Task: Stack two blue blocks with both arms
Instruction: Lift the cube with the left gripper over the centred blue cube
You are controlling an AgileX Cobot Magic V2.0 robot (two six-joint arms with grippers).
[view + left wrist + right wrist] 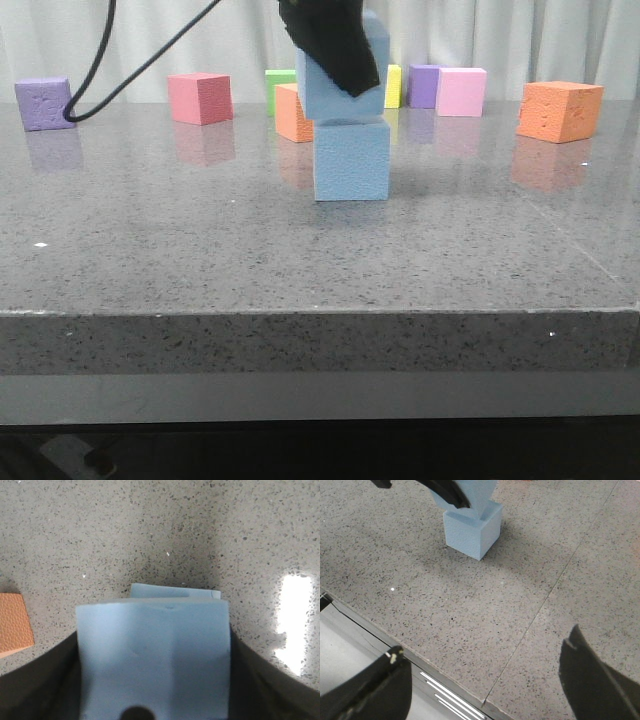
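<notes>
One blue block (352, 160) stands on the grey table (200, 250) at the centre. My left gripper (330, 40) is shut on the second blue block (338, 98) and holds it right on top of the first, shifted slightly left. I cannot tell whether the two touch. In the left wrist view the held block (152, 665) fills the space between my fingers (45, 685), and the lower block's edge (175, 592) peeks out beyond it. My right gripper (485, 645) is open and empty over the table's near edge. From there I see the lower block (470, 530).
Other cubes stand along the back: purple (44, 104), pink (201, 98), an orange one (291, 113) just behind the stack, green (279, 80), yellow (393, 86), purple (423, 86), pink (461, 92) and orange (559, 111). A black cable (95, 70) hangs at the left.
</notes>
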